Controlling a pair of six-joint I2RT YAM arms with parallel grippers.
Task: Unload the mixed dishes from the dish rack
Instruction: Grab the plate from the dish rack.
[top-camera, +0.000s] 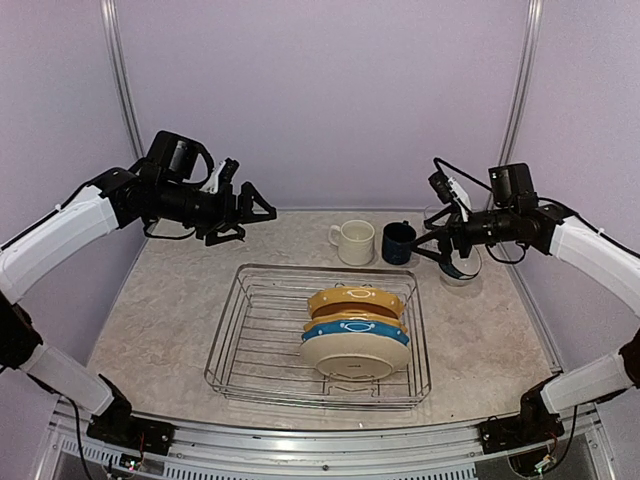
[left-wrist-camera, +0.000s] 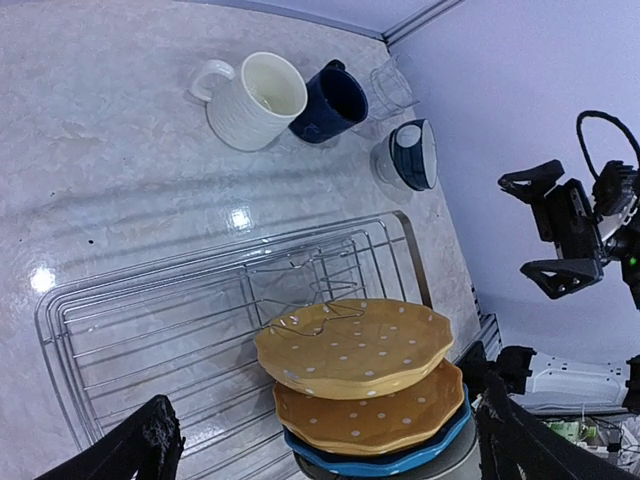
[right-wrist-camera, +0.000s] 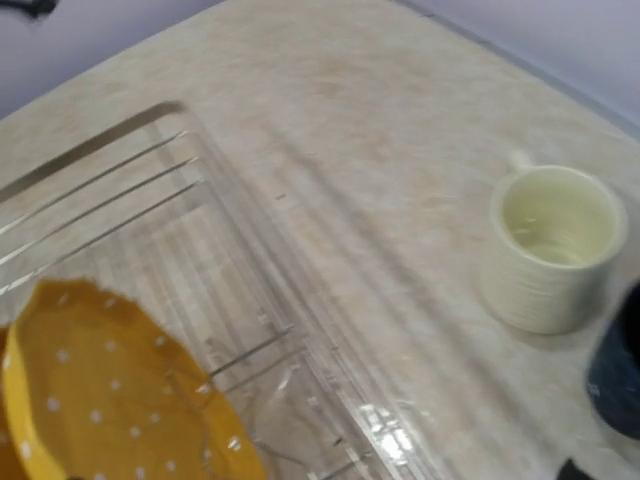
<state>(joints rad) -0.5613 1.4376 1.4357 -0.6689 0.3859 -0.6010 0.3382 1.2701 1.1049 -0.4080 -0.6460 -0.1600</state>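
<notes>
The silver wire dish rack (top-camera: 250, 335) sits mid-table. Leaning among its dividers are two mustard yellow plates (left-wrist-camera: 355, 345), a blue-rimmed plate (top-camera: 355, 331) and a cream plate (top-camera: 350, 358). Behind the rack, a cream mug (top-camera: 355, 242), a navy mug (top-camera: 399, 243), a clear tumbler (left-wrist-camera: 392, 88) and a teal-and-white bowl (left-wrist-camera: 412, 155) stand on the table. My left gripper (top-camera: 255, 208) hangs open high over the back left, holding nothing. High over the right side of the table, my right gripper (top-camera: 438, 228) is open and empty. The right wrist view is blurred; it shows the cream mug (right-wrist-camera: 550, 260) and a yellow plate (right-wrist-camera: 100, 400).
Lilac walls enclose the marbled table (top-camera: 160, 300) at the back and on both sides. The mugs, tumbler and bowl cluster along the back right. The rack's left half holds only bare wire.
</notes>
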